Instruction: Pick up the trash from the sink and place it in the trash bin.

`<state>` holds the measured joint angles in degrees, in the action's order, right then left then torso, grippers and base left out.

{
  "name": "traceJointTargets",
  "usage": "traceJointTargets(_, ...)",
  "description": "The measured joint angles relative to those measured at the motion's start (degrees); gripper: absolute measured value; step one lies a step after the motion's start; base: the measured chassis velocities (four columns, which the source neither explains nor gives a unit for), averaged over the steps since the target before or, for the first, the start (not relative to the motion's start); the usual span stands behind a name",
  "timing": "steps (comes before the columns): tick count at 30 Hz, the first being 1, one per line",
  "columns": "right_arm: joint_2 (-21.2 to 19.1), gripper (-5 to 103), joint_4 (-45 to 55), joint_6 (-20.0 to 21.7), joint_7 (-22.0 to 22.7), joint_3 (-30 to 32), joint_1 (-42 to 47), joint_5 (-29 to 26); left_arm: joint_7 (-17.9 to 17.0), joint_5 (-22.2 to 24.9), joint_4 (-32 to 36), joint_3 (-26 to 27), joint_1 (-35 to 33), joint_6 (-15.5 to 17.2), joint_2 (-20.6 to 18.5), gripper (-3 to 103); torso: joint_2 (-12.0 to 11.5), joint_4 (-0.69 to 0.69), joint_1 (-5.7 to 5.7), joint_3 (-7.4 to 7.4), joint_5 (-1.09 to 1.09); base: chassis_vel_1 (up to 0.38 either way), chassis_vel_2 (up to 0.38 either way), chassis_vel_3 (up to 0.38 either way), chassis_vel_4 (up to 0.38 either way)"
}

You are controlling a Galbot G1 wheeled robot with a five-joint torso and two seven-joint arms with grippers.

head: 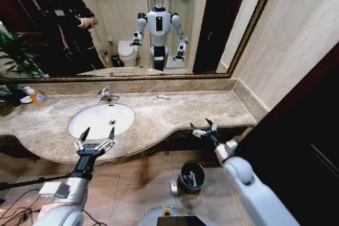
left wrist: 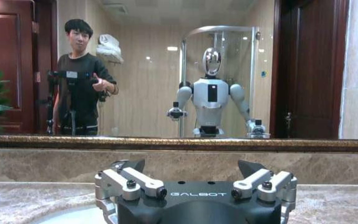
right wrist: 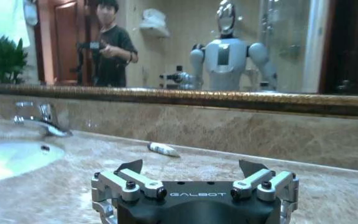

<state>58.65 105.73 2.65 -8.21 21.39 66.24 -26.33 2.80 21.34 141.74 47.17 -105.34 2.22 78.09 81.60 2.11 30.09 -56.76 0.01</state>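
Against the back wall of the marble tabletop (head: 175, 117), a small white tube (head: 163, 97) lay on its side, long axis running along the mirror, well right of the sink (head: 100, 120). I held the right gripper (head: 204, 129) over the front edge, jaws spread and empty, the nearer arm by my judgement. My left gripper (head: 95, 140) hovered released at the basin's rim; the trash bin (head: 191, 176) stood on the floor below.
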Motion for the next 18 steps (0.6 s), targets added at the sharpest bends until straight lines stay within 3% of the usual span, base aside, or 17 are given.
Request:
traceJointTargets(11,-0.9,100,-17.78,0.66,-11.09,-10.18,-21.04,-2.05,0.0,0.0,0.0,0.0,0.0,0.0,0.0,100,0.0,0.0,0.0,0.0,-0.02,0.0,0.0,0.0,0.0)
traceJointTargets(18,2.69,100,-30.0,1.15,-18.26,-16.01,-33.55,-0.16,-0.01,0.0,0.0,0.01,0.0,0.0,0.0,100,0.0,0.0,0.0,0.0,-0.01,0.0,0.0,0.0,0.0)
